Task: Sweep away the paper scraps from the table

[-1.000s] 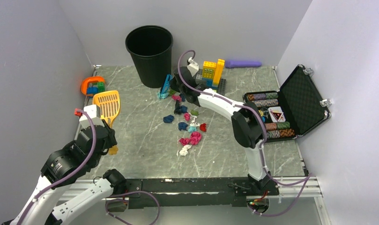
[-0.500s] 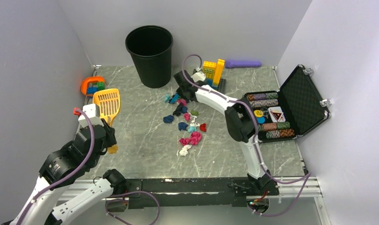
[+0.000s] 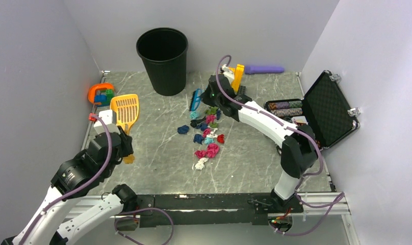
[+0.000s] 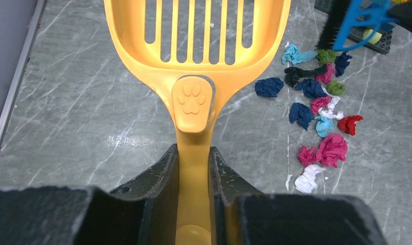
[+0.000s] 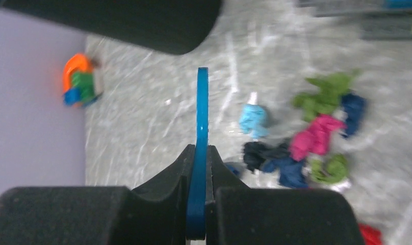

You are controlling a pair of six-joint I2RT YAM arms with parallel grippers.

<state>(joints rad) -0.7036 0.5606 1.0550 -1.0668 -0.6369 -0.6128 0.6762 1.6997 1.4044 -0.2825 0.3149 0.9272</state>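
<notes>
Landmark: I place everything from the black bin (image 3: 162,57) at the far side of the table (image 3: 158,153).
Left gripper (image 4: 194,153): its jaws are clamped on the handle of the yellow slotted scoop (image 4: 199,46). The scoop head is left of the bin and nearer the arm bases. I cannot tell whether it touches the surface.
Right gripper (image 5: 198,163): its jaws are closed on the flat handle of the blue brush (image 3: 195,99). The brush is just right of the bin and slightly nearer the bases.
Brush bristles: dark, and right at the end of the scrap pile closest to the bin. I cannot tell whether they touch anything.
Paper scraps (image 3: 206,133): they lie loose on the marble in a ragged strip from the brush toward the bases, away from the bin. Teal, green, magenta and navy wads lie near the brush. Pink, red and white ones lie at the near end.
Poker chip case (image 3: 316,117): open, far to the right of the bin.
Building bricks (image 3: 238,76): right of the bin, behind the right wrist.
Orange ring (image 3: 99,92): left of the bin, at the table edge.
</notes>
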